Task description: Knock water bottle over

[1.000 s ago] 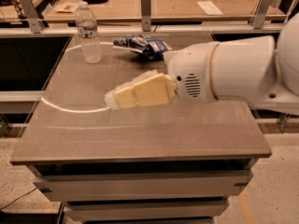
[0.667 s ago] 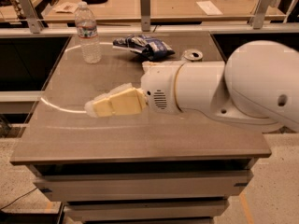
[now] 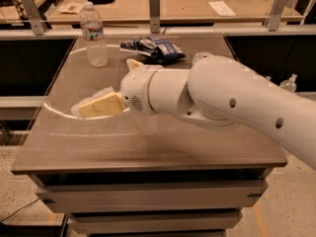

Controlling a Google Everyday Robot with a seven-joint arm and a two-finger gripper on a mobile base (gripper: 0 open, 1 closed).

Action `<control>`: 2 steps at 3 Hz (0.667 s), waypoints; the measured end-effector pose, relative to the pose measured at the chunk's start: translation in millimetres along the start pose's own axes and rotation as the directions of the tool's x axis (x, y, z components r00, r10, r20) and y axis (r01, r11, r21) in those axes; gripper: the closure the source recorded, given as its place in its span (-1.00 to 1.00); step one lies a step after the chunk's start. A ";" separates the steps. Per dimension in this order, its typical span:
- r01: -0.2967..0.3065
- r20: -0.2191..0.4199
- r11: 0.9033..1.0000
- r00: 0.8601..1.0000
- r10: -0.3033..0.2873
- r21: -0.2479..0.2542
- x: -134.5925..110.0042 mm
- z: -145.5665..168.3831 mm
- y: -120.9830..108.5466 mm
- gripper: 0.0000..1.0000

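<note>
The water bottle is a tall clear ribbed bottle with a white cap and a pale label band. It stands upright at the far left corner of the table. My gripper, cream-coloured at the end of the white arm, hovers over the left middle of the table. It points left and sits nearer to me than the bottle and well apart from it. It holds nothing that I can see.
A dark blue snack bag lies at the back centre. A can is mostly hidden behind the arm. A small clear bottle stands off the table's right side. A long bench with posts runs behind.
The arm has swung left across the table, and the gripper is now further left. The bottle has stayed upright in the same place.
</note>
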State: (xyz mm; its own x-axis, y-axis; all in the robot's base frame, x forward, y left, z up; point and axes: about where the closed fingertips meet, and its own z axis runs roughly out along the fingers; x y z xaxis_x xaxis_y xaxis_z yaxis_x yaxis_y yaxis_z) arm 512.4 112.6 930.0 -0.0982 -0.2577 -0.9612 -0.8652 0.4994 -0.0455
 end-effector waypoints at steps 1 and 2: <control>0.051 -0.048 0.998 0.998 -0.050 0.025 12.3 23.7 -5.5 -1.00; 0.101 -0.115 0.994 0.989 -0.095 0.047 20.8 32.8 -14.6 -1.00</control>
State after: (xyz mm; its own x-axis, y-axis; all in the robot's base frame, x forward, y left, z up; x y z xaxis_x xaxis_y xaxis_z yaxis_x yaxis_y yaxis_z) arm 539.2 127.1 901.8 -0.0713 -0.3974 -0.9149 -0.8465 0.5093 -0.1552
